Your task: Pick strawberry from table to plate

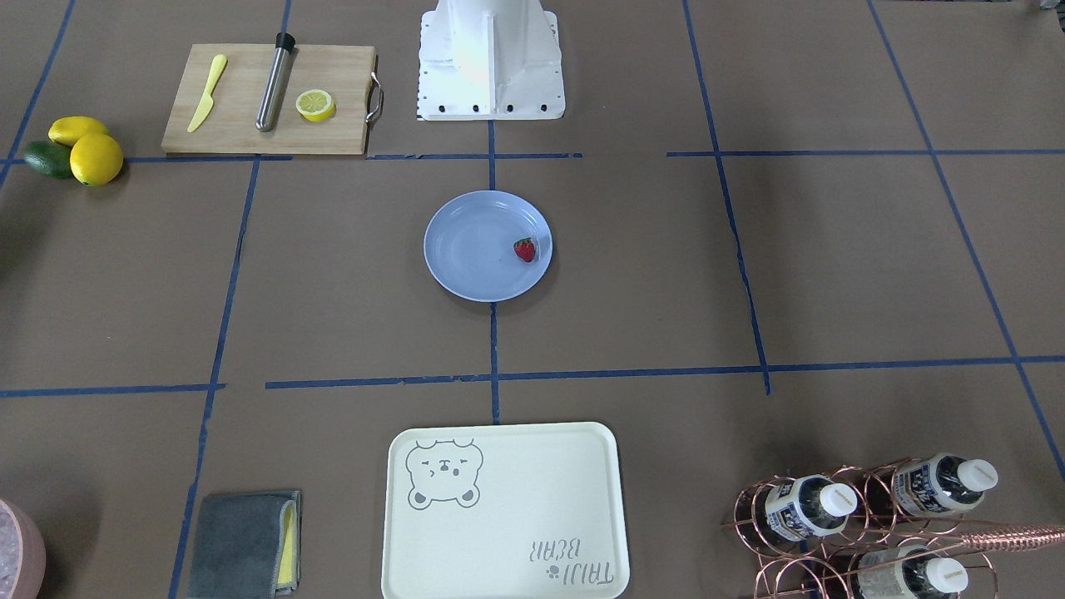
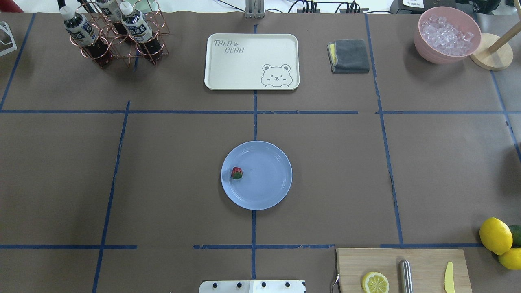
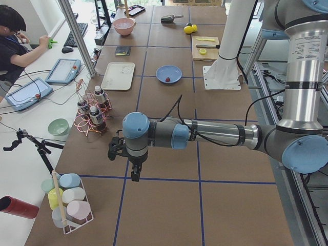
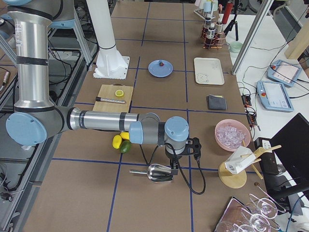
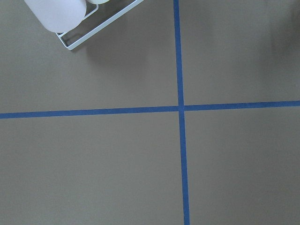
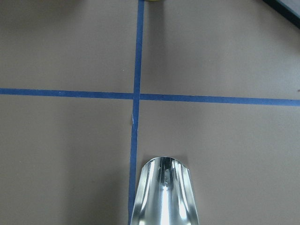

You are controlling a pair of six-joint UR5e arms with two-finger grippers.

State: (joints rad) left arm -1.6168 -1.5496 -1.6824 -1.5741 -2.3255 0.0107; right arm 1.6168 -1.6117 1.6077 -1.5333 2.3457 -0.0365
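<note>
The small red strawberry (image 1: 524, 249) (image 2: 237, 173) lies inside the light-blue plate (image 1: 466, 258) (image 2: 266, 183), close to its rim on my left side. The plate rests at the middle of the brown, blue-taped table (image 2: 163, 162). Neither gripper appears in the overhead or front view. My left gripper (image 3: 135, 174) hangs over the table far off at my left end, and the right gripper (image 4: 172, 169) hangs far off at my right end above a metal scoop (image 6: 164, 197). I cannot tell whether either is open or shut.
A cream bear tray (image 2: 251, 61), a bottle rack (image 2: 114, 34), a grey cloth (image 2: 349, 56) and a pink ice bowl (image 2: 447, 34) line the far side. A cutting board (image 2: 401, 268) with a lemon half and several lemons (image 2: 496, 236) sit at near right. A cup rack (image 3: 69, 202) stands near the left gripper.
</note>
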